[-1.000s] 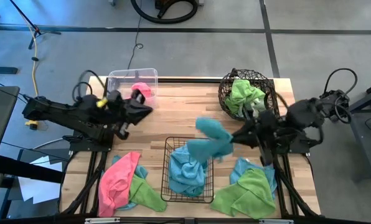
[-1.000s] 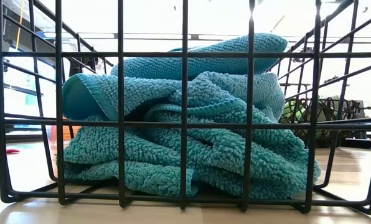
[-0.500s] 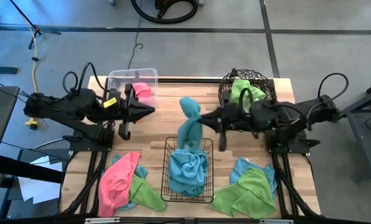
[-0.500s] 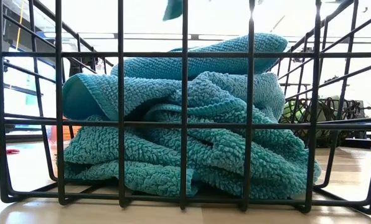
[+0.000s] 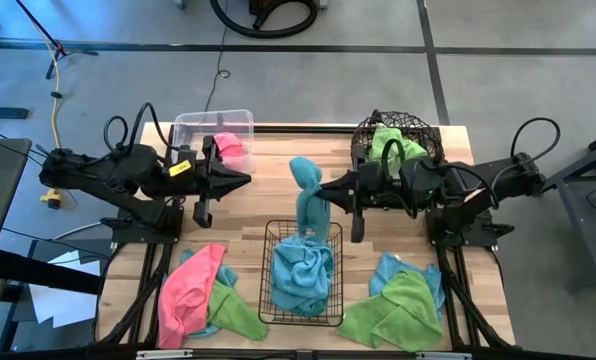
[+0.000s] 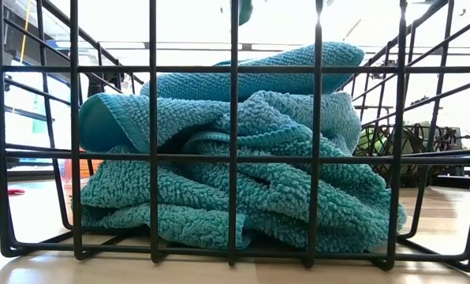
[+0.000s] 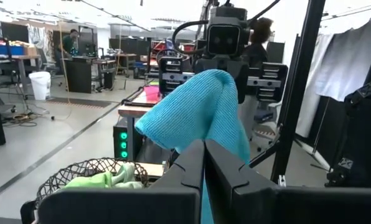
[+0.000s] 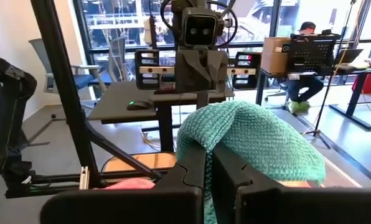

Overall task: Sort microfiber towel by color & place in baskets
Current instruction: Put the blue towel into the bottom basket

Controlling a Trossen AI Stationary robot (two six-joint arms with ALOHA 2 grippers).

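Blue terry hangs from our right gripper, whose jaws are clamped on the light blue towel above the far edge of the black wire-grid basket; more blue towels lie heaped inside it; our left gripper waits near the clear tub, jaws closed on nothing; pink and green cloths lie on the wooden table; green ones fill the round wire basket.

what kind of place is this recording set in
Most likely a robotics lab or open workshop. Behind the wooden table lies a wide concrete floor with desks and monitors, a person sits working at a desk, and large windows line the far wall.
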